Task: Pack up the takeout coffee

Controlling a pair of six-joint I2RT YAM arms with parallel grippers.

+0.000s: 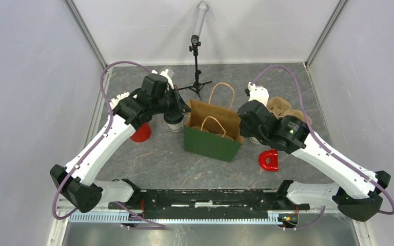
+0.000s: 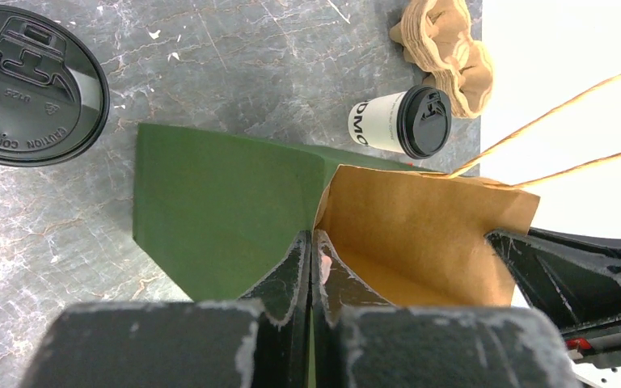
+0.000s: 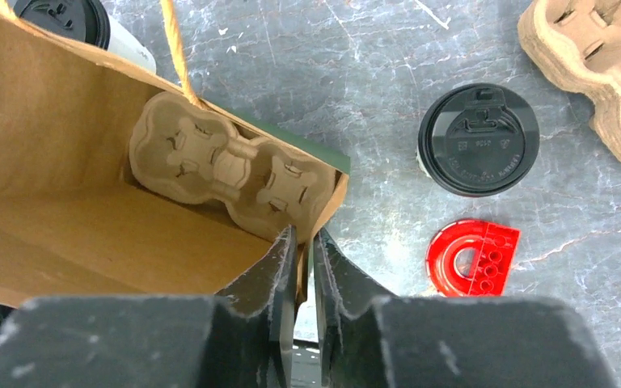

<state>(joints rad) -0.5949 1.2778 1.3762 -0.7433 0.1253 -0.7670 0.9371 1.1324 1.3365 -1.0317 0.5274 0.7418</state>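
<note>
A green paper bag (image 1: 210, 141) with a brown inside stands open mid-table, with a cardboard cup carrier (image 3: 226, 166) on its floor. One takeout coffee (image 1: 173, 123), a cream cup with a black lid (image 2: 28, 85), stands just left of the bag. A second one (image 3: 477, 137) stands to its right. My left gripper (image 2: 311, 242) is shut on the bag's left rim. My right gripper (image 3: 305, 238) straddles the right rim, one finger inside and one outside, with a thin gap still showing between them.
A red cup (image 1: 141, 132) stands under the left arm. A red U-shaped piece (image 3: 473, 259) lies near the right coffee. Another cardboard carrier (image 3: 606, 56) lies at the back right. A microphone stand (image 1: 197, 61) rises behind the bag.
</note>
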